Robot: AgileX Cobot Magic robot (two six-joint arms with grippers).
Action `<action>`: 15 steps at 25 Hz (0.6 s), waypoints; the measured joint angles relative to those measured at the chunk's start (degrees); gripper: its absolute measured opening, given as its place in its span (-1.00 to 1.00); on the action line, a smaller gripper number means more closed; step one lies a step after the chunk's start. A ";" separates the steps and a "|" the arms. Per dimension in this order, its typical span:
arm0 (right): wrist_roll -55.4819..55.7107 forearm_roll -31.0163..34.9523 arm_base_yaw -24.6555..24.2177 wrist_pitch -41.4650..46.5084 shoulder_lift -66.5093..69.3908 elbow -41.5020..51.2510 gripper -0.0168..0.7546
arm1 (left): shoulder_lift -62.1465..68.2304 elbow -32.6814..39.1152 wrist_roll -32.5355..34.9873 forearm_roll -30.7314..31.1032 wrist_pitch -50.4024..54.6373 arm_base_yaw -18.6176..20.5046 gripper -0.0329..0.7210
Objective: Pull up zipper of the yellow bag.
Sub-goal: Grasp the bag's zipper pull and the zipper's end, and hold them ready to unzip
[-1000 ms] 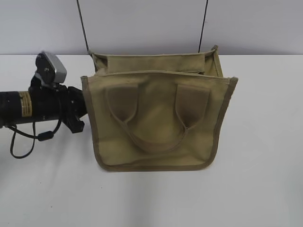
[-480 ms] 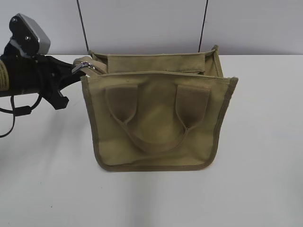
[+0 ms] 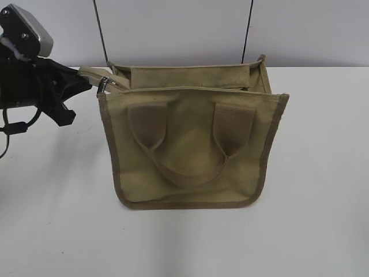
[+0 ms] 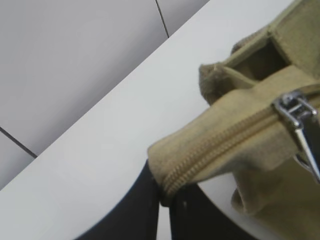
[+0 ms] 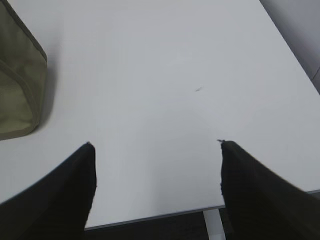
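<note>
The yellow bag (image 3: 193,144) is a khaki canvas tote standing on the white table, its handle side facing the exterior camera. My left gripper (image 3: 83,81) is at the bag's upper left corner, shut on the end of the khaki zipper strip (image 4: 200,155) and holding it out to the left. The silver zipper slider (image 3: 104,84) sits on that strip next to the corner; it also shows in the left wrist view (image 4: 295,112) with its pull hanging down. My right gripper (image 5: 157,147) is open and empty over bare table, with a corner of the bag (image 5: 20,85) at its left.
The white table (image 3: 323,190) spreads around the bag; its edge (image 5: 150,217) shows below the right gripper. A grey wall with two dark vertical seams (image 3: 248,32) stands behind. A black cable (image 3: 14,124) hangs from the left arm.
My left gripper has risen from beside the bag's left side to its top corner and lifted the zipper strip's end, then drawn it out to the left. The bag has stayed put.
</note>
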 joint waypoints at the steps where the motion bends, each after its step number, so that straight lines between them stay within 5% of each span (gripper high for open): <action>1: 0.00 0.07 0.00 0.00 0.00 0.00 0.51 | -0.02 0.00 -0.83 0.00 -0.04 0.00 -0.88; 9: -0.02 3.22 0.00 -1.27 0.98 -2.33 0.51 | -2.30 0.00 -5.80 0.11 0.06 -0.18 -0.88; 15: -3.12 11.77 0.00 -11.08 12.25 -3.20 0.51 | -5.28 0.00 -10.21 2.49 0.01 -0.24 -0.88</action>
